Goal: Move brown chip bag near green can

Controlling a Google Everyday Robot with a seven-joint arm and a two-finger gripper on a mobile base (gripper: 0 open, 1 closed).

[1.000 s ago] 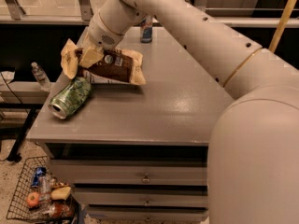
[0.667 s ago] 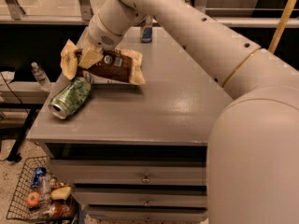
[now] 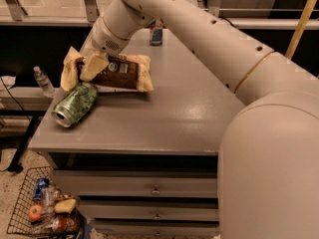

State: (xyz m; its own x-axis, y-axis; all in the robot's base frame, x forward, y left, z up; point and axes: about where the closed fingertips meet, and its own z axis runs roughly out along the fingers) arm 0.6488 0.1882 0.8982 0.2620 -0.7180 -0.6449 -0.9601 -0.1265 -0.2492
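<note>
The big cream arm (image 3: 209, 44) reaches across the grey table (image 3: 174, 118) that spreads beneath the claw. The brown chip bag (image 3: 122, 73) lies on the tabletop, its left part at the gripper (image 3: 92, 66) — jaws opening. The green can (image 3: 75, 104) lies on its side just in front of the claw, close against the bag. A blue can (image 3: 156, 34) stands well behind it.

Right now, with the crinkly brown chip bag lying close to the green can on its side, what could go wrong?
The mottled green can lies on its side near the grey table edge; a nudge might roll it off. The gripper sits at the crinkly brown chip bag, right beside that can, so pulling away could drag the bag or bump the can.
</note>
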